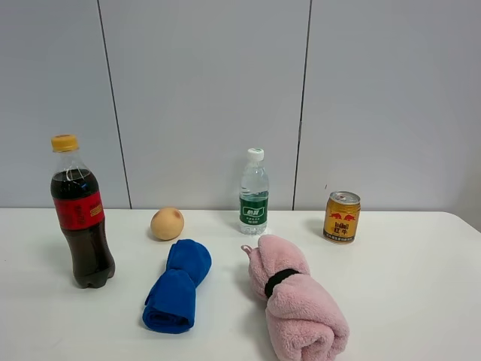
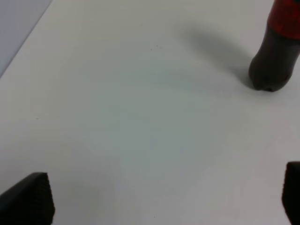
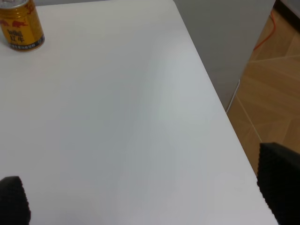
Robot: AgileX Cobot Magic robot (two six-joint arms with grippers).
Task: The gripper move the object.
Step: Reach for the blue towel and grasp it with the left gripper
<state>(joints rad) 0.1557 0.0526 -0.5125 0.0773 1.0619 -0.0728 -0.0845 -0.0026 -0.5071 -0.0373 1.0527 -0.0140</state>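
Note:
The small bright blue rolled towel point(image 1: 178, 286) lies on the white table point(image 1: 406, 286), left of the middle, pinched at its waist. Neither arm shows in the exterior high view. My left gripper point(image 2: 164, 201) is open over bare table, its black fingertips point(image 2: 29, 197) at the frame's lower corners, with the cola bottle's base point(image 2: 272, 70) ahead. My right gripper point(image 3: 145, 201) is open above the table's right edge, one fingertip point(image 3: 279, 180) over the floor side. The blue towel is in neither wrist view.
A cola bottle point(image 1: 80, 218) stands at the left, a tan egg-shaped object point(image 1: 167, 223) behind the blue towel, a water bottle point(image 1: 254, 192) at the back middle, a gold can point(image 1: 342, 216) point(image 3: 21, 26) at the back right. A larger pink rolled towel point(image 1: 293, 297) with a black band lies right of the blue one.

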